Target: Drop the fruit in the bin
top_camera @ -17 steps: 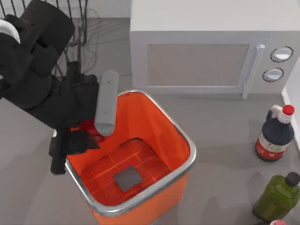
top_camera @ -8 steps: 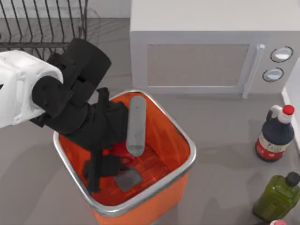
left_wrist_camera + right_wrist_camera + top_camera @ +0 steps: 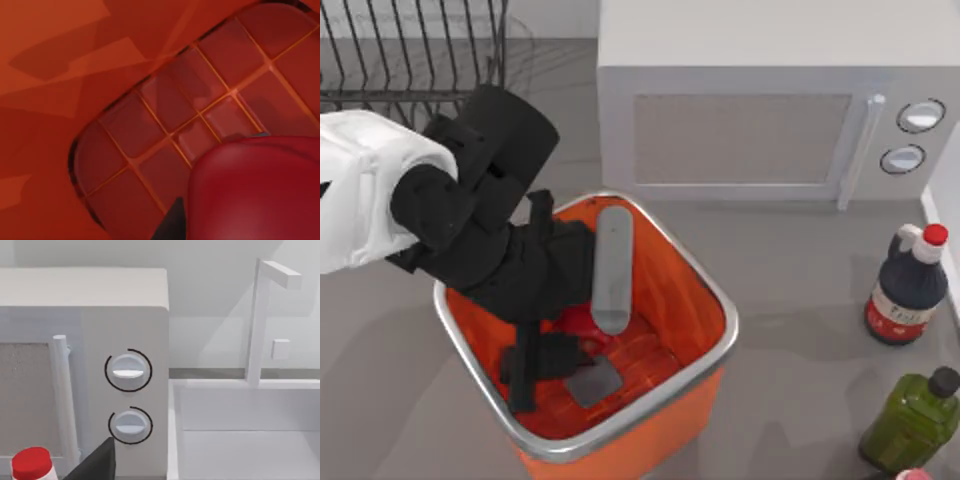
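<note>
The orange bin [image 3: 650, 432] with its silver rim stands at the front middle of the table. My left gripper [image 3: 562, 338] reaches down inside it from the left and is shut on the small glossy red fruit [image 3: 582, 322], which hangs above the gridded floor. The arm hides much of the bin's left half. In the left wrist view the fruit [image 3: 255, 195] sits close at the gripper, with the bin's gridded floor [image 3: 165, 105] beyond it. My right gripper [image 3: 97, 462] is parked off to the right, near the microwave's knobs.
A white microwave [image 3: 750, 130] stands behind the bin and a wire dish rack [image 3: 410, 50] at the back left. A red-capped dark sauce bottle [image 3: 908, 290] and a green bottle [image 3: 915, 420] stand at the right edge. A white sink basin [image 3: 240, 430] lies beside the microwave.
My left arm swung right from the bin's left rim to inside the bin, carrying the fruit. Over the last half second it has barely moved.
</note>
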`<act>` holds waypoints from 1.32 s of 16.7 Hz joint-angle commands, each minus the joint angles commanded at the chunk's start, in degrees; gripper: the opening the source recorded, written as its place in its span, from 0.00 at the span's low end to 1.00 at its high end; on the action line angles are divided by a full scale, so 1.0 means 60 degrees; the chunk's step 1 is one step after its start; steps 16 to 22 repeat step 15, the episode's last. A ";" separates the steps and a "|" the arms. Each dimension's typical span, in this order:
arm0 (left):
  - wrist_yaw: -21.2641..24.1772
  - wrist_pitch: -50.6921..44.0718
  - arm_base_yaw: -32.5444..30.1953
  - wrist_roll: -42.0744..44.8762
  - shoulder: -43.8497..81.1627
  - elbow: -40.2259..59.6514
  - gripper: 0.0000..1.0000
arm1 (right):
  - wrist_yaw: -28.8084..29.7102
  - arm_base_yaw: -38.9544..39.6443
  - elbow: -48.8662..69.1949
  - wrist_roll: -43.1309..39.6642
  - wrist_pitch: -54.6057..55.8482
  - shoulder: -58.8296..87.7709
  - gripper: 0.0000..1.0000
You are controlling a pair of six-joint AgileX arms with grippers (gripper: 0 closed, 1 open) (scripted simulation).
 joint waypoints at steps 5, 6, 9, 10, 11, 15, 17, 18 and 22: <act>0.0000 0.0000 0.0000 0.0000 0.0000 0.0000 0.68 | 0.0000 0.0000 0.0000 0.0000 0.0000 0.0000 1.00; 0.0000 0.0000 0.0000 0.0000 0.0000 0.0000 0.75 | 0.0000 0.0000 0.0000 0.0000 0.0000 0.0000 1.00; 0.0000 0.0000 0.0000 0.0000 0.0000 0.0000 0.98 | 0.0000 0.0000 0.0000 0.0000 0.0000 0.0000 1.00; 0.0000 0.0000 0.0000 0.0000 0.0000 0.0000 1.00 | 0.0000 0.0000 0.0000 0.0000 0.0000 0.0000 1.00; 0.0000 0.0000 0.0000 0.0000 0.0000 0.0000 1.00 | 0.0000 0.0000 0.0000 0.0000 0.0000 0.0000 1.00; 0.0000 0.0000 0.0000 0.0000 0.0000 0.0000 1.00 | 0.0000 0.0000 0.0000 0.0000 0.0000 0.0000 1.00; 0.0000 0.0000 0.0000 0.0000 0.0000 0.0000 1.00 | 0.0000 0.0000 0.0000 0.0000 0.0000 0.0000 1.00; 0.0000 0.0000 0.0000 0.0000 0.0000 0.0000 1.00 | 0.0000 0.0000 0.0000 0.0000 0.0000 0.0000 1.00; 0.0000 0.0000 0.0000 0.0000 0.0000 0.0000 1.00 | 0.0000 0.0000 0.0000 0.0000 0.0000 0.0000 1.00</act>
